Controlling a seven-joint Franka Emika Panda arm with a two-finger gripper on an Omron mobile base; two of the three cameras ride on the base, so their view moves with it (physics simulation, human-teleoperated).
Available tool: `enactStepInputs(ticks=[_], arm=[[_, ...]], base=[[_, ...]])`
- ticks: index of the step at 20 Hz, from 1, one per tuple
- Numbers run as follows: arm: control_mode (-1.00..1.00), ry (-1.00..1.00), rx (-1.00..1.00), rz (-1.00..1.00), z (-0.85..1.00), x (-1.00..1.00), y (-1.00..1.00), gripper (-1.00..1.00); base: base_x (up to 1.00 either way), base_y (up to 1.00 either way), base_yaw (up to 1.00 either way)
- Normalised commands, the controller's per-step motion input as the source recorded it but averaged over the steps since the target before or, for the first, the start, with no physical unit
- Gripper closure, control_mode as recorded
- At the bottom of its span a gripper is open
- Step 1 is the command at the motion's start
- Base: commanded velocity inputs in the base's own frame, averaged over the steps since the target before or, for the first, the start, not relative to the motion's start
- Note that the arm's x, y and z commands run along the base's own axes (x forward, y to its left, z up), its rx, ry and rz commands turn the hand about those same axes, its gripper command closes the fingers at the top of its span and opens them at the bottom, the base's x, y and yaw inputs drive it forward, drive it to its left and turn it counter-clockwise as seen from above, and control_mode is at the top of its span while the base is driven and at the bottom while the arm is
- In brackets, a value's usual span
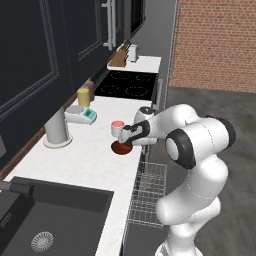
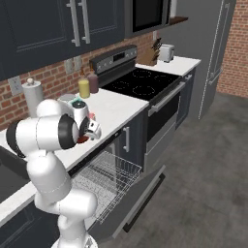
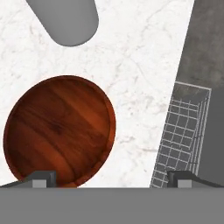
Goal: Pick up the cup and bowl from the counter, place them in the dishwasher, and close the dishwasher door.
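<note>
The reddish-brown bowl [image 3: 59, 129] sits on the white counter [image 3: 140, 65], close to its front edge. The cup [image 1: 117, 127], pale with a salmon rim, stands just behind the bowl [image 1: 121, 147]. My gripper [image 3: 111, 179] hovers open above the bowl's near side, pointing down. One fingertip [image 3: 41, 178] is over the bowl's rim and the other is out past the counter edge. Nothing is held. The dishwasher's wire rack [image 1: 147, 197] is pulled out below the counter, over the lowered dishwasher door [image 2: 140, 196]. My hand [image 2: 92, 130] hides most of the bowl in the right base view.
A tall pale grey cylinder on a round base [image 1: 56, 129], a small scale [image 1: 82, 115] and a yellow cylinder [image 1: 83, 96] stand toward the back of the counter. The black sink [image 1: 50, 215] lies to the left and the stove [image 1: 127, 85] beyond.
</note>
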Motion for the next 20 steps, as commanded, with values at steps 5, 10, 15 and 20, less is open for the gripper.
enactStepInputs(ticks=[5,10,15,20], arm=[[-1.00,0.00,0.00,0.00,-0.19,0.27,0.01,-1.00],[-1.00,0.00,0.00,0.00,-0.22,0.22,0.03,-1.00],[-1.00,0.00,0.00,0.00,-0.23,0.24,0.05,-1.00],[-1.00,0.00,0.00,0.00,-0.20,0.20,0.07,-1.00]], base=[[0.00,0.00,0.00],[0.00,0.00,0.00],[0.00,0.00,0.00],[0.00,0.00,0.00]])
